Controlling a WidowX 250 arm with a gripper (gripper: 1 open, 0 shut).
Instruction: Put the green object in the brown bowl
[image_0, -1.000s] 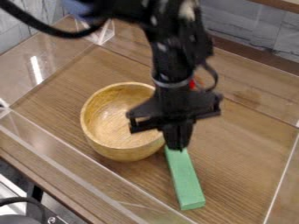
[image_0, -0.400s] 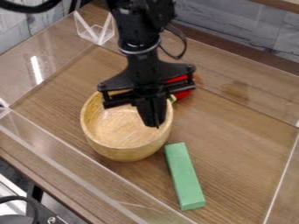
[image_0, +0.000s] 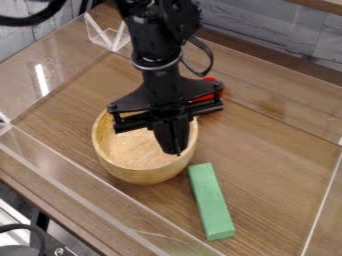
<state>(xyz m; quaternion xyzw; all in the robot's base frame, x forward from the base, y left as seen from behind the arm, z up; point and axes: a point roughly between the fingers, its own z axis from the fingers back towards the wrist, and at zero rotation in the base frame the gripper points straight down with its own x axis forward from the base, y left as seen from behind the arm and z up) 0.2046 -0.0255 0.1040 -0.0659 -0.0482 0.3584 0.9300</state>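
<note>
The green object (image_0: 210, 201), a flat matte green block, lies on the wooden table to the lower right of the brown bowl (image_0: 123, 150), just off its rim. My gripper (image_0: 171, 141) points straight down over the bowl's right side, above the rim. Its black fingers are pressed together and hold nothing. The bowl's inside looks bare where the arm does not cover it. The block lies apart from the gripper, lower in the picture.
A red strawberry-like toy (image_0: 207, 100) shows partly behind the gripper, past the bowl. Clear plastic walls (image_0: 54, 60) ring the wooden table (image_0: 274, 130). A grey brick wall stands behind.
The arm has swung left in the picture, from just above the green block's top end to over the bowl. The block has stayed where it lay. The jaws stayed shut.
</note>
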